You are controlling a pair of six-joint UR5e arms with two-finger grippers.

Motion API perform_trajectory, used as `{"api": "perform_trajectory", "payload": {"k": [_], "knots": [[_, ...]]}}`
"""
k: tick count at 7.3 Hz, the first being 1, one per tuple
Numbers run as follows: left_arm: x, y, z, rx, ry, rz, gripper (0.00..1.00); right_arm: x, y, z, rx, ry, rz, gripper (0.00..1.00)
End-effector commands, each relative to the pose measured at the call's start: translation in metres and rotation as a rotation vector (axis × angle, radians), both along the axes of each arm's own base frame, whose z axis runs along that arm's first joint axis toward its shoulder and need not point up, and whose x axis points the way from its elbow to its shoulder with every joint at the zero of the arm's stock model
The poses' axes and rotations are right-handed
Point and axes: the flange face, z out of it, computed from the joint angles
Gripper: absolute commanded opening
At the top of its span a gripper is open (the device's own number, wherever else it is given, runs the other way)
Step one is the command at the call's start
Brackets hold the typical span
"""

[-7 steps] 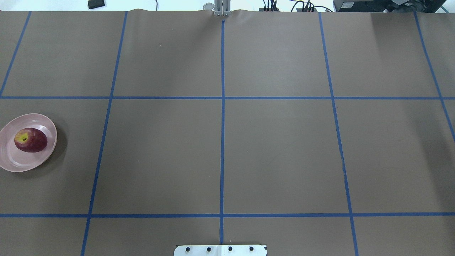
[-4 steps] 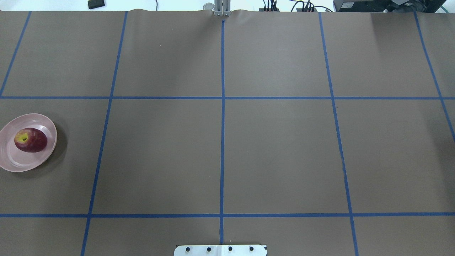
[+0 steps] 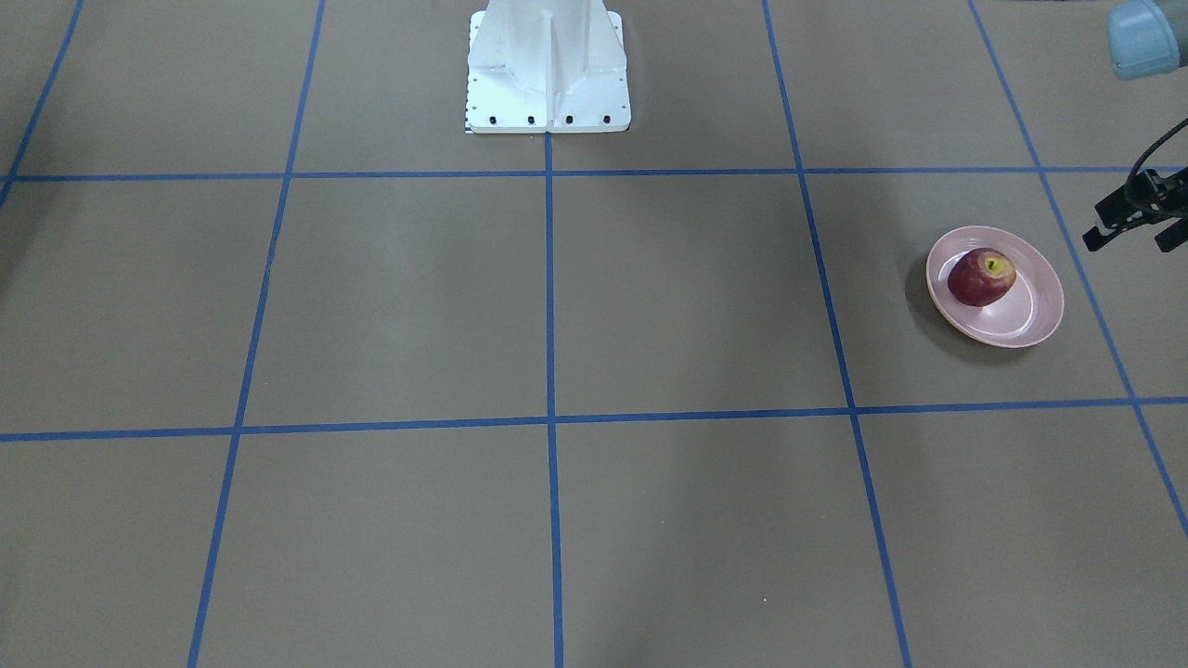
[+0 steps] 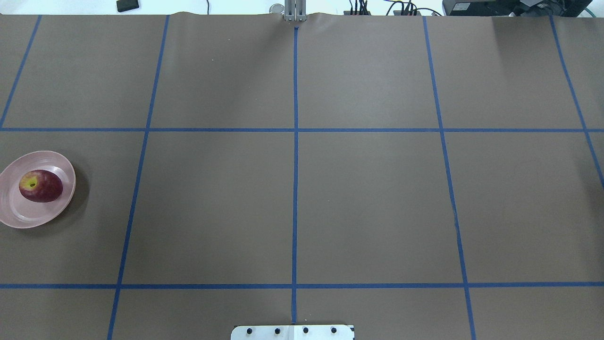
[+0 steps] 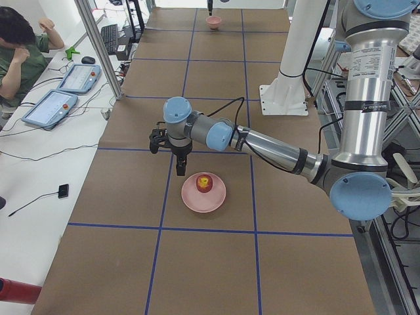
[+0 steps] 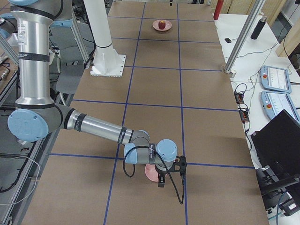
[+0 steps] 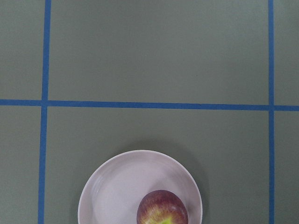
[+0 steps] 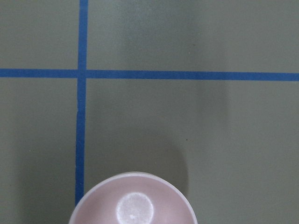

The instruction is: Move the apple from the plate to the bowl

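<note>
Brown worktop (image 3: 650, 297) with blue tape lines (image 3: 549, 278) carries, in the front-facing and also the overhead view, the plate (image 3: 1039, 327) at the robot's left side, and the apple (image 3: 981, 276) lies on it. In the left side view the left end effector (image 5: 180, 167) hangs near the plate. In the right side view the right end effector (image 6: 161, 181) hangs just beside the bowl (image 6: 150, 174), well apart from the plate; if they are spread or pressed together I cannot tell.

Red apple (image 4: 40, 185) on plate (image 4: 14, 215); bowl (image 8: 133, 198) apart.
</note>
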Motion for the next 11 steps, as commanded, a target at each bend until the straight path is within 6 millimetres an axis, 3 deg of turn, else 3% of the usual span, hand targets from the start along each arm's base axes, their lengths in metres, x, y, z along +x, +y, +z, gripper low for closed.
{"api": "perform_trajectory", "payload": {"k": [1, 5, 6, 7, 8, 9, 11], "knots": [[0.000, 0.000, 0.001, -0.001, -0.003, -0.001, 0.98, -0.009, 0.002, 0.007, -0.020, -0.016, -0.018, 1.00], [0.000, 0.001, -0.003, 0.008, -0.001, -0.001, 0.98, -0.026, -0.004, 0.025, -0.039, -0.013, -0.068, 1.00], [-0.001, 0.001, -0.005, 0.013, -0.002, -0.001, 0.98, -0.025, 0.001, 0.032, -0.025, -0.015, -0.098, 0.77], [-0.002, 0.002, -0.008, 0.018, 0.000, -0.003, 0.98, -0.025, 0.006, 0.043, -0.015, -0.017, -0.131, 0.24], [-0.002, 0.005, -0.013, 0.027, 0.002, -0.003, 0.98, -0.024, 0.008, 0.042, 0.011, -0.020, -0.154, 0.00], [-0.003, 0.006, -0.017, 0.032, 0.003, -0.004, 0.98, -0.025, 0.006, 0.042, 0.018, -0.026, -0.161, 0.00], [-0.003, 0.008, -0.017, 0.033, 0.002, -0.004, 0.98, -0.026, 0.001, 0.022, 0.012, -0.209, -0.112, 0.00]]}}
